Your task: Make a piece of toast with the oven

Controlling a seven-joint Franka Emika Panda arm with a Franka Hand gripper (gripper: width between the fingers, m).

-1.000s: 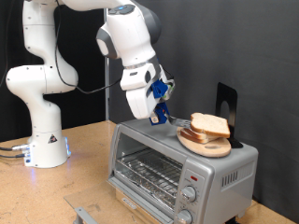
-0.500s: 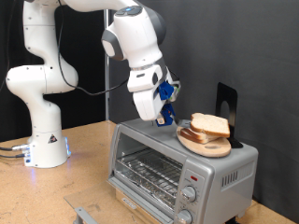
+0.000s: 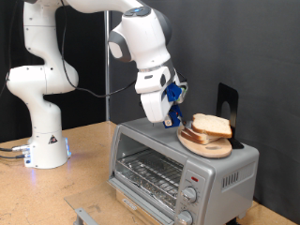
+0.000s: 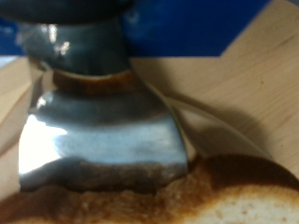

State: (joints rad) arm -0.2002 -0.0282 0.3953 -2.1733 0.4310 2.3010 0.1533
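Exterior view: arm bent over the oven (image 3: 183,169), which sits at the view's lower right with its glass door open and the wire rack visible behind it. On the oven's top panel, toward the view's right, a round wooden board (image 3: 203,144) carries two stacked bread slices; the upper one is the piece of toast (image 3: 212,125), lying flat. A dark upright stand (image 3: 226,103) is behind the board.

Gripper (image 3: 174,119) hangs just above the oven top, immediately beside the board's edge on the view's left. Toast therefore lies to the view's right of the fingers and at roughly fingertip height; its flat face is horizontal, crust edge facing the fingers.

Wrist view: a metal spatula blade (image 4: 98,131) fills the frame, blurred, with browned crust of the toast (image 4: 224,191) close against its tip. The spatula is held between the fingers. Finger spacing: cannot tell from either view.
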